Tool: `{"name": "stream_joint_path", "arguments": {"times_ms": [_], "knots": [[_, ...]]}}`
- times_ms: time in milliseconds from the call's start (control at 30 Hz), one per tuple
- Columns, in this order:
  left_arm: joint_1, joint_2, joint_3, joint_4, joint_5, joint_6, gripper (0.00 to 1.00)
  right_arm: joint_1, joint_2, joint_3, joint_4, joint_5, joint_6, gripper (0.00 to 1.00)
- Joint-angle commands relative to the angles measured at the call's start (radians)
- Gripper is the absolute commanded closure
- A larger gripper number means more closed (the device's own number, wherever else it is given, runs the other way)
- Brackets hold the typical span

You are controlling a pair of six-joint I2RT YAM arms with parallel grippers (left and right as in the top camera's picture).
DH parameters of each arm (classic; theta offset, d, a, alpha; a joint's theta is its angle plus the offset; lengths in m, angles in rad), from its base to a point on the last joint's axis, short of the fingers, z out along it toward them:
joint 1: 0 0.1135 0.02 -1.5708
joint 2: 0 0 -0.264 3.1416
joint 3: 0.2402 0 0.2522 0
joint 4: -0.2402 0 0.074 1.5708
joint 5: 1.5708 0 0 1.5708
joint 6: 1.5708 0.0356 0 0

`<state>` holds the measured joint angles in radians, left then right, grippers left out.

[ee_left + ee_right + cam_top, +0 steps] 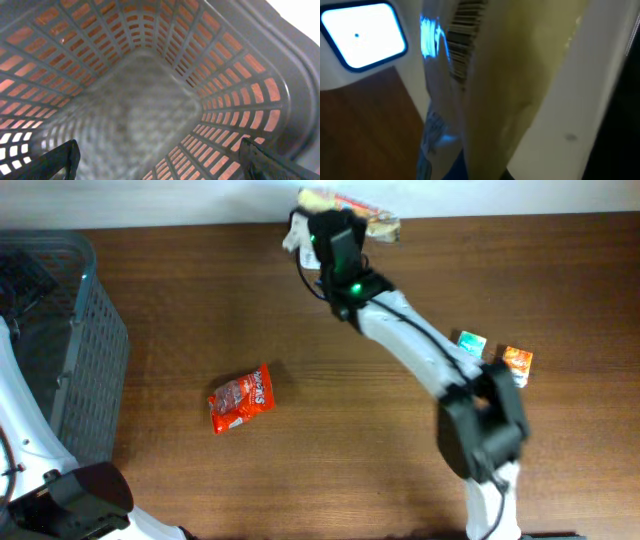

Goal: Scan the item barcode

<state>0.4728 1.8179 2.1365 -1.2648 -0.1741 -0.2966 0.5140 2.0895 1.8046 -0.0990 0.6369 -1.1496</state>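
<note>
Grey basket (95, 350): stands at the left end of the wooden table (330, 470); the left wrist view looks straight down into it and shows nothing inside.
Left gripper (159, 161): hangs over the basket's inside with its fingers spread wide, holding nothing.
Red snack packet (241, 398): lies flat on the table left of centre, well apart from both arms and untouched.
Right gripper (335, 232): reaches to the far edge of the table, clamped tight on the held packet (520, 75).
Held packet, position: raised at the far edge, its face turned toward the scanner (362, 35), whose bright window is just beside it in the right wrist view.
Barcode (465, 37): visible near the packet's top edge, seen at a slant; a blue glow falls on the wrapper just left of it.
Green sachet (470, 342) and orange sachet (517, 364): lie close together at the right, beside the right arm.
Step in hand: presenting the packet to the scanner.
Next move calls for: probably a small turn or shift, so that the barcode squarely faces the window; grip unchanged.
</note>
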Motion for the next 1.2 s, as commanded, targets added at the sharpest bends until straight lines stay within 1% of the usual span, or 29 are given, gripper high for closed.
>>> {"name": "stream_joint_path", "arguments": {"times_ms": [0,67,100,167,233,300,367,433,500,533,633,700,800,833,867,900,933,967,1000,1033,1100,1133,1167], "knots": [[0.002,-0.001,-0.001,0.002,-0.003,-0.010,0.01,0.010,-0.231,0.019,-0.227,-0.098,0.374,0.96],[0.002,-0.001,-0.001,0.002,-0.003,-0.010,0.01,-0.002,-0.327,0.019,-0.422,-0.232,0.644,0.96],[0.002,-0.001,-0.001,0.002,-0.003,-0.010,0.01,-0.019,-0.377,0.019,-0.515,-0.333,0.790,0.96],[0.002,-0.001,-0.001,0.002,-0.003,-0.010,0.01,-0.058,-0.451,0.019,-0.639,-0.457,1.014,0.96],[0.002,-0.001,-0.001,0.002,-0.003,-0.010,0.01,-0.137,-0.531,0.019,-0.799,-0.567,1.180,0.95],[0.002,-0.001,-0.001,0.002,-0.003,-0.010,0.01,-0.216,-0.569,0.019,-0.918,-0.610,1.269,0.96],[0.002,-0.001,-0.001,0.002,-0.003,-0.010,0.01,-0.301,-0.578,0.019,-1.025,-0.619,1.319,0.96],[0.002,-0.001,-0.001,0.002,-0.003,-0.010,0.01,-0.409,-0.567,0.005,-1.129,-0.619,1.324,0.96],[0.002,-0.001,-0.001,0.002,-0.003,-0.010,0.01,-0.525,-0.543,-0.044,-1.185,-0.620,1.347,0.96],[0.002,-0.001,-0.001,0.002,-0.003,-0.010,0.01,-0.566,-0.533,-0.073,-1.187,-0.627,1.346,0.96],[0.002,-0.001,-0.001,0.002,-0.003,-0.010,0.01,-0.686,-0.499,-0.195,-1.131,-0.634,1.346,0.96],[0.002,-0.001,-0.001,0.002,-0.003,-0.010,0.01,-0.759,-0.476,-0.301,-1.045,-0.665,1.345,0.96],[0.002,-0.001,-0.001,0.002,-0.003,-0.010,0.01,-0.852,-0.447,-0.469,-0.843,-0.824,1.280,0.96],[0.002,-0.001,-0.001,0.002,-0.003,-0.010,0.01,-0.870,-0.441,-0.496,-0.806,-0.860,1.268,0.96],[0.002,-0.001,-0.001,0.002,-0.003,-0.010,0.01,-0.889,-0.433,-0.516,-0.782,-0.878,1.262,0.90],[0.002,-0.001,-0.001,0.002,-0.003,-0.010,0.01,-0.903,-0.429,-0.519,-0.780,-0.881,1.262,0.71],[0.002,-0.001,-0.001,0.002,-0.003,-0.010,0.01,-0.916,-0.428,-0.517,-0.777,-0.897,1.259,0.62],[0.002,-0.001,-0.001,0.002,-0.003,-0.010,0.01,-0.925,-0.430,-0.506,-0.774,-0.933,1.241,0.56],[0.002,-0.001,-0.001,0.002,-0.003,-0.010,0.01,-0.932,-0.433,-0.482,-0.780,-0.984,1.201,0.45],[0.002,-0.001,-0.001,0.002,-0.003,-0.010,0.01,-0.933,-0.437,-0.433,-0.810,-1.030,1.171,0.39],[0.002,-0.001,-0.001,0.002,-0.003,-0.010,0.01,-0.927,-0.441,-0.314,-0.884,-1.057,1.172,0.32],[0.002,-0.001,-0.001,0.002,-0.003,-0.010,0.01,-0.915,-0.441,-0.246,-0.923,-1.074,1.171,0.25],[0.002,-0.001,-0.001,0.002,-0.003,-0.010,0.01,-0.896,-0.441,-0.187,-0.948,-1.106,1.171,0.16]]}}
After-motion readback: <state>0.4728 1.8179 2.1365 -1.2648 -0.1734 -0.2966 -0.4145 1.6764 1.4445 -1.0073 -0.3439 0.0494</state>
